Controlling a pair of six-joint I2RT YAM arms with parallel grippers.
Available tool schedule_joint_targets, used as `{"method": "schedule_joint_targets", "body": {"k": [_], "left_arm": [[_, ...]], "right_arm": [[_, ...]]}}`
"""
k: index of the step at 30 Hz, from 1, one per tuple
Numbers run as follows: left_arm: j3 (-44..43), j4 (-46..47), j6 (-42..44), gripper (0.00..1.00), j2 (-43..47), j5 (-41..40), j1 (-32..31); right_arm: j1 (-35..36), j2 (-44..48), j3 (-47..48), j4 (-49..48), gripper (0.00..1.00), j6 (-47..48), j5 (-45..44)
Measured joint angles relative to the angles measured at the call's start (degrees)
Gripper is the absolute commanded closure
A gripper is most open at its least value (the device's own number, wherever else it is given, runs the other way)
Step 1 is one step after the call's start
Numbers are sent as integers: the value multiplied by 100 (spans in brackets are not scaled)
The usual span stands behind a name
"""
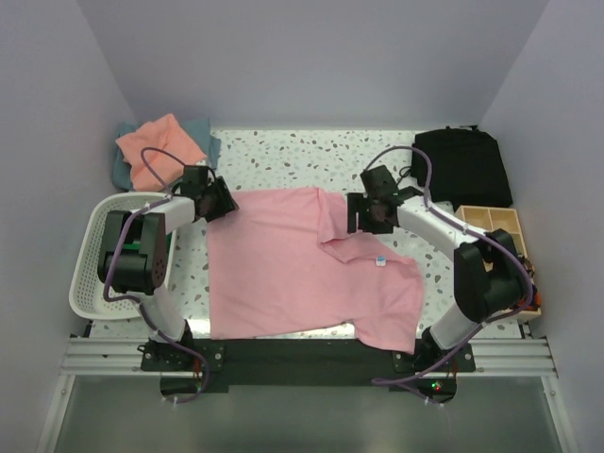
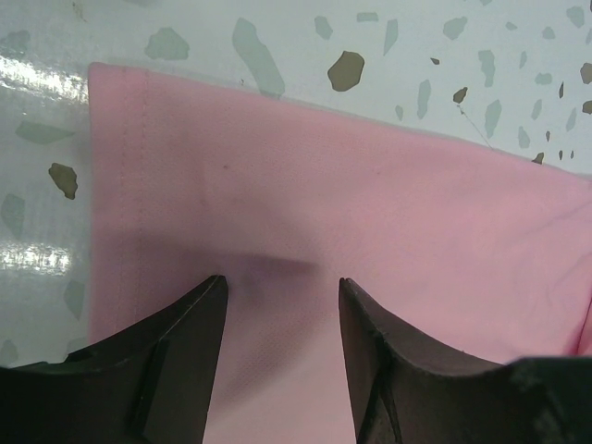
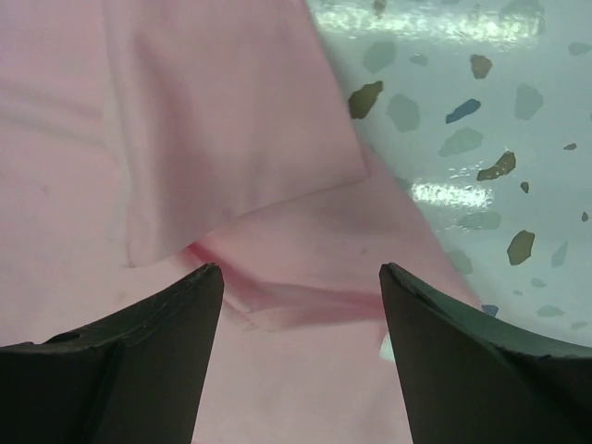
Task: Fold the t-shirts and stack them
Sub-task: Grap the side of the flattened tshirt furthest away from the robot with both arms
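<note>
Pink cotton fills the middle of the speckled table (image 1: 283,151): the light pink t-shirt (image 1: 283,264) lies spread flat, its near hem by my bases, one part turned over on itself at the right so the small neck label (image 1: 379,261) shows. My left gripper (image 2: 282,282) hangs over the shirt's far left corner with its fingers apart and nothing between them, only flat fabric and the stitched hem below. My right gripper (image 3: 301,268) is spread wide over the folded flap at the far right edge of the shirt and holds nothing. The salmon-orange t-shirt (image 1: 159,146) sits crumpled in the far left corner on top of the grey-blue t-shirt (image 1: 209,142). A white basket (image 1: 90,255) stands at my left, and a black bag (image 1: 462,165) and a wooden box (image 1: 495,222) at my right.
</note>
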State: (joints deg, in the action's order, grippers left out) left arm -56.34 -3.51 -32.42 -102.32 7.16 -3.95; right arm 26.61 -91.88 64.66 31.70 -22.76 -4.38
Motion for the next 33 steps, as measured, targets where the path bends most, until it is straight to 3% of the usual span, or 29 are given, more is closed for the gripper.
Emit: {"method": "schedule_joint_targets", "body": {"k": [7,18,27,33], "left_arm": [[0,2,0,44,0,-2,-9],[0,4,2,44,-7,0,-11],[0,59,0,44,-24,9,-11],[0,116,0,44,-46,11,-11]], "right_arm": [[-907,-240,-225,-511,34,-490,654],[-957,-501,-699,-1419,38,-1038,1408],[-981,-798,-699,-1694,39,-1016,1440],[-1010,-946,-573,-1751,46,-979,1445]]}}
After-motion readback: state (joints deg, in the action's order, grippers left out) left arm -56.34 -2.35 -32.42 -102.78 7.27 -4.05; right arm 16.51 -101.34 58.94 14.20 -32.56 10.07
